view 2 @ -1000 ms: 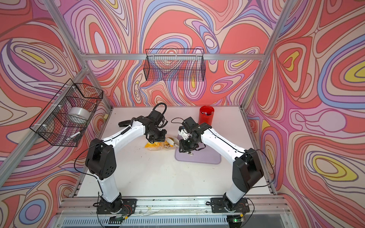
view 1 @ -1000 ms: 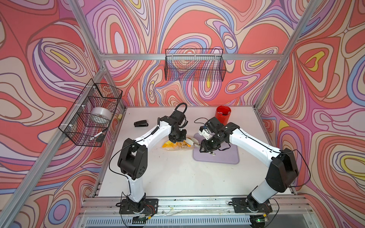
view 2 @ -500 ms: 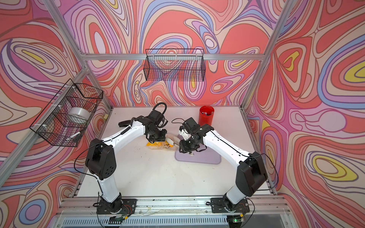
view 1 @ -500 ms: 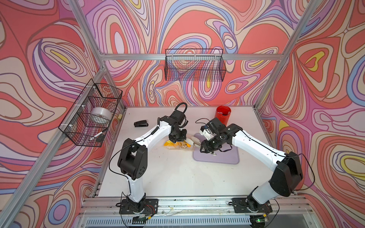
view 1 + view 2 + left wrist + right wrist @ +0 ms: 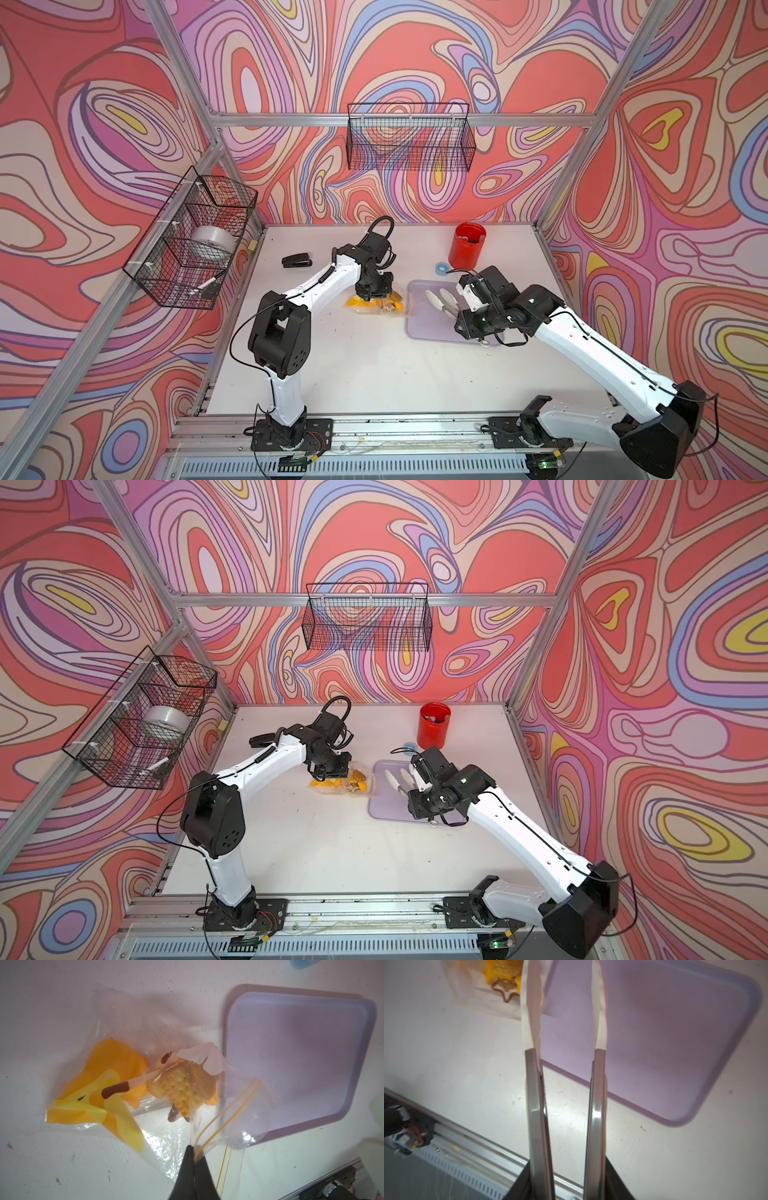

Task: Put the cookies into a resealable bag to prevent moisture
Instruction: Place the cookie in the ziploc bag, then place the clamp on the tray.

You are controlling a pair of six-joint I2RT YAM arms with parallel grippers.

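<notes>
- In both top views the bag [image 5: 386, 308] [image 5: 353, 788] is lying near the middle of the table [image 5: 374, 365] [image 5: 332, 845]. Its right edge is lapping onto the left rim of the tray [image 5: 428, 329] [image 5: 384, 809].
- The left claw [image 5: 370, 296] [image 5: 328, 776] is down on the bag. The right claw [image 5: 457, 318] [image 5: 409, 794] is hovering over the tray, holding tongs [image 5: 440, 300] [image 5: 397, 780] whose white tips are pointing toward the bag without touching it.
- A broad bare stretch of table is lying open in front of the bag and tray. Behind the tray a red cup [image 5: 466, 249] [image 5: 433, 729] is standing near its far corner, and a stapler [image 5: 297, 262] is sitting well off to the left.
- In the left wrist view the left claw [image 5: 194, 1159] is pinching together on the bag's [image 5: 158, 1140] mouth, right at the yellow zip lines. The cookies [image 5: 180, 1086] are sitting bunched inside the bag, and its open corner is draping over the tray's [image 5: 301, 1053] rim.
- In the right wrist view the right claw [image 5: 566, 1186] is clamping the tongs [image 5: 533, 1084] by their handle end. The two arms are standing apart above the tray's [image 5: 675, 1032] edge, and the bag [image 5: 477, 997] with cookies [image 5: 504, 980] is showing just past the tips.
- Against half a second ago, the right arm has been drawing back. The tong tips were at the bag's mouth and are now over the tray, while the left claw and the bag are keeping their places.
</notes>
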